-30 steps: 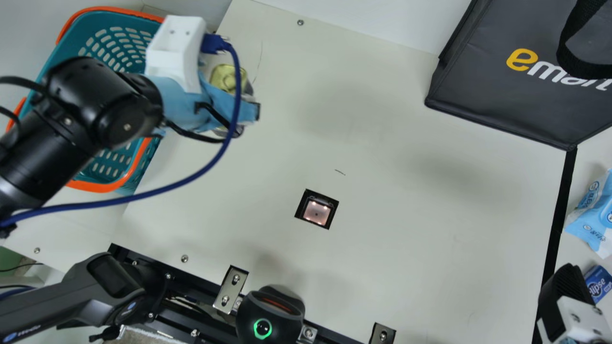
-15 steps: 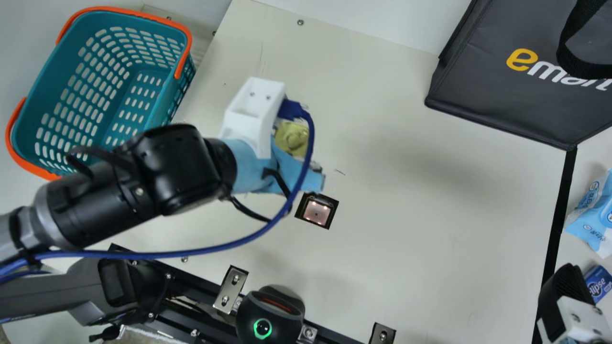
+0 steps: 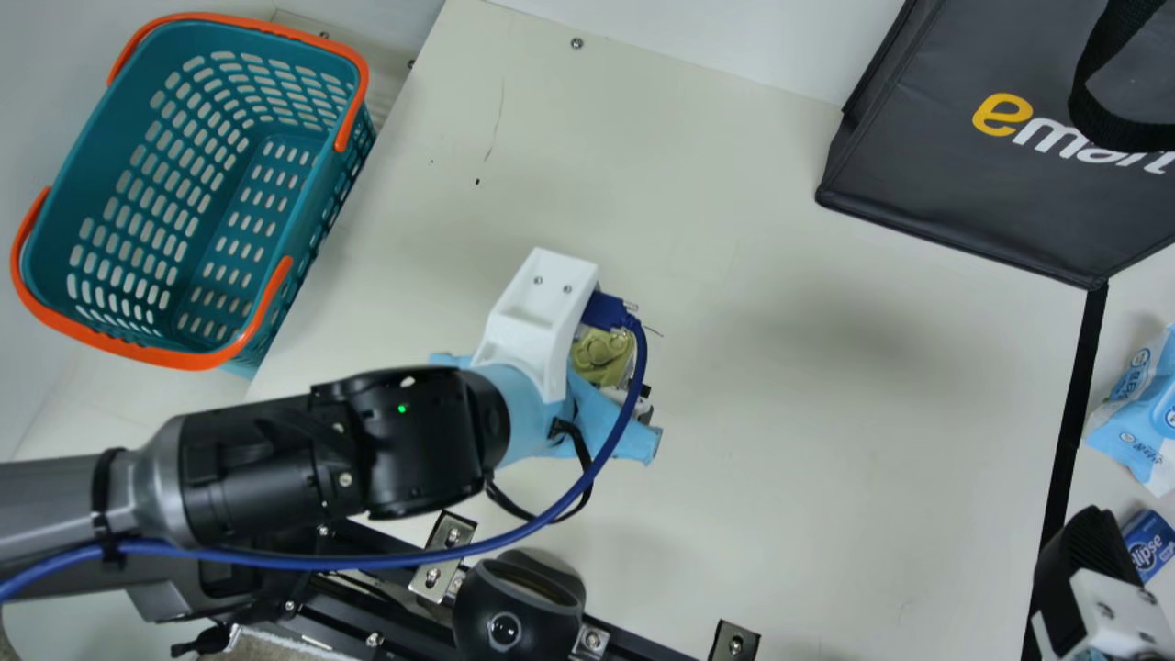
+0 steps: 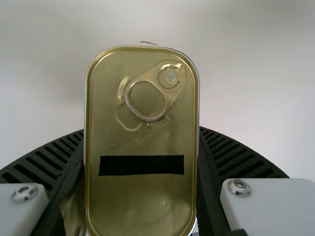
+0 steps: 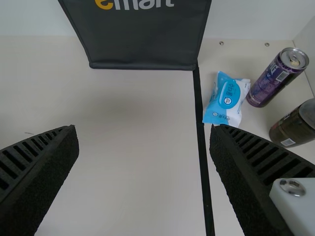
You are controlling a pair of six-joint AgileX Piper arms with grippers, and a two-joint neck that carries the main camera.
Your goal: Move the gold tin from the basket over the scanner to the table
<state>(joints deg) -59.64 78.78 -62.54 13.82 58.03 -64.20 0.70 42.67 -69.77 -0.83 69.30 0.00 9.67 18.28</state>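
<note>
And here's the cream desk (image 3: 826, 431), a black strip (image 3: 1074, 413) running across it, dark bag (image 3: 918, 174) up on top; past the strip, folks, blue wipes packet (image 3: 1138, 404), little blue box (image 3: 1147, 542), purple can (image 5: 274, 78), dark-lidded jar (image 5: 294, 125)!

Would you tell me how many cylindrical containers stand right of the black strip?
2. A purple metal can stands beside the light-blue soft packet, and a dark brown container next to that can, cut off by the right wrist view's edge. More may be hidden.
</note>
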